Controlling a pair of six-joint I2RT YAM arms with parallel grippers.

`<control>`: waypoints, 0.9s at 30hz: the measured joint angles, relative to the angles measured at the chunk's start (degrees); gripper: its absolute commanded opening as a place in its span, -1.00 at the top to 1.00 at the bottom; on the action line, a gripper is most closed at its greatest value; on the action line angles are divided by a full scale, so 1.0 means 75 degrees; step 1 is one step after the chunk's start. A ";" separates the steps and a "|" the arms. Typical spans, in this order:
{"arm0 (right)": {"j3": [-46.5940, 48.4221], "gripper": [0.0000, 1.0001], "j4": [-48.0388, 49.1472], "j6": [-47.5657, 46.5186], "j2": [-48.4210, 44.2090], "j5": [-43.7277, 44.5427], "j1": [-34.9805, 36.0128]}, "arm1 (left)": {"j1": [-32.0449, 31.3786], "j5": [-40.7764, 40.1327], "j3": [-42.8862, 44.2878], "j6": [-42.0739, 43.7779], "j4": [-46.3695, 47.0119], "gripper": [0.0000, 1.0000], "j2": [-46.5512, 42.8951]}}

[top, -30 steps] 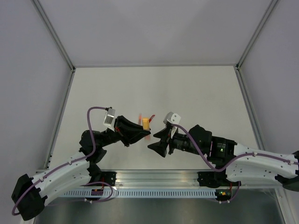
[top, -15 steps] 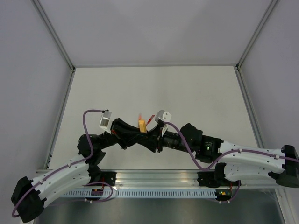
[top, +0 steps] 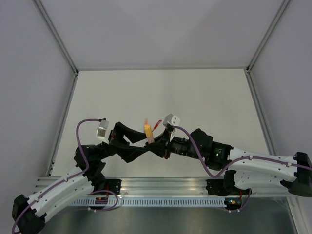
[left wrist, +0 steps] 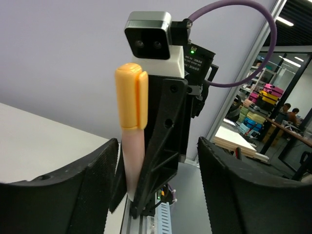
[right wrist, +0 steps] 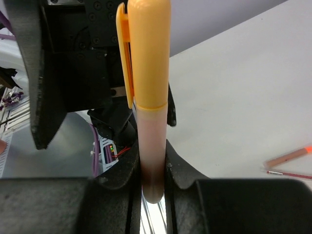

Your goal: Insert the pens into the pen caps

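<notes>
A pen with a pale pink body (right wrist: 152, 146) and an orange pen cap (right wrist: 148, 48) on its top end stands upright in the air. My right gripper (right wrist: 152, 181) is shut on its lower body. In the top view this capped pen (top: 147, 131) sits just above the right gripper (top: 156, 143). My left gripper (top: 132, 146) is open just to its left. In the left wrist view the pen (left wrist: 131, 146) stands near the left finger (left wrist: 63, 195), and the left gripper (left wrist: 156, 195) holds nothing. No loose cap shows.
Two more pens lie on the white table to the right in the right wrist view: an orange-pink one (right wrist: 287, 157) and a thin red one (right wrist: 291, 174). A red pen (top: 157, 125) shows just beyond the grippers. Grey walls enclose the table (top: 204, 97).
My left gripper has opened, let go of the capped pen and drawn back to the left. My right gripper has moved in and shut on the pen's body.
</notes>
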 measured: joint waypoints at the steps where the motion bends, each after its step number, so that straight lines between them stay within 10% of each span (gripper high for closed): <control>1: 0.0000 1.00 -0.0134 0.0000 -0.0076 0.0026 -0.0041 | 0.0000 -0.0009 0.0017 0.0026 -0.0189 -0.53 -0.0140; 20: -0.0329 1.00 -0.0979 0.0119 -0.0469 -0.0539 -0.0143 | 0.0000 -0.0979 0.2212 0.1154 -0.3386 -0.72 0.0242; 27: -0.0382 1.00 -0.0988 0.0146 -0.0399 -0.0796 -0.0143 | 0.0003 -0.0804 0.2285 0.1256 -0.3386 -0.17 0.0761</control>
